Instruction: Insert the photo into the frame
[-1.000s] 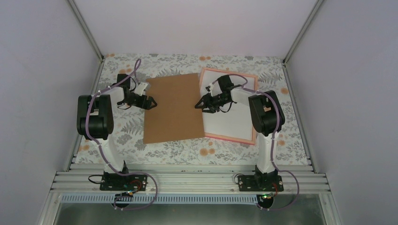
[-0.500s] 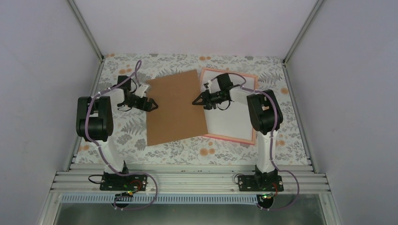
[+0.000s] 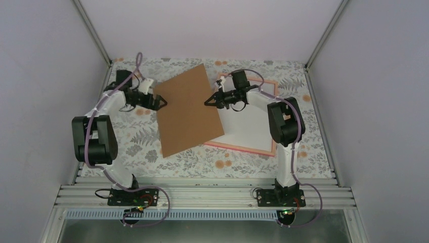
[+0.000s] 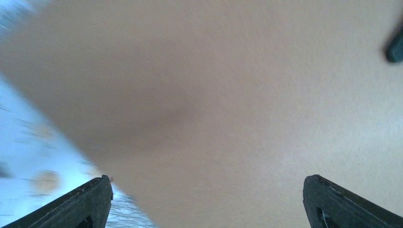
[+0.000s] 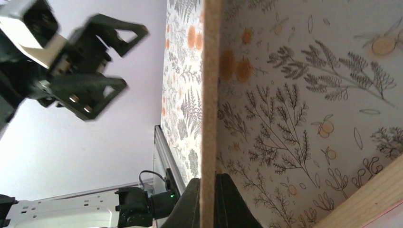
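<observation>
Right gripper (image 3: pixel 208 101) clamps the cardboard backing board (image 3: pixel 187 114) by its edge; left gripper (image 3: pixel 163 103) gapes wide beside it. Advisable: support both edges and lift level.

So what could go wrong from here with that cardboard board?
The right end effector pinches only the cardboard board's thin edge, so it may slip or swing. Its near corner overlaps the photo in the frame; dragging might shift the print. The open left end effector sits close to the board's other edge and could knock it.
</observation>
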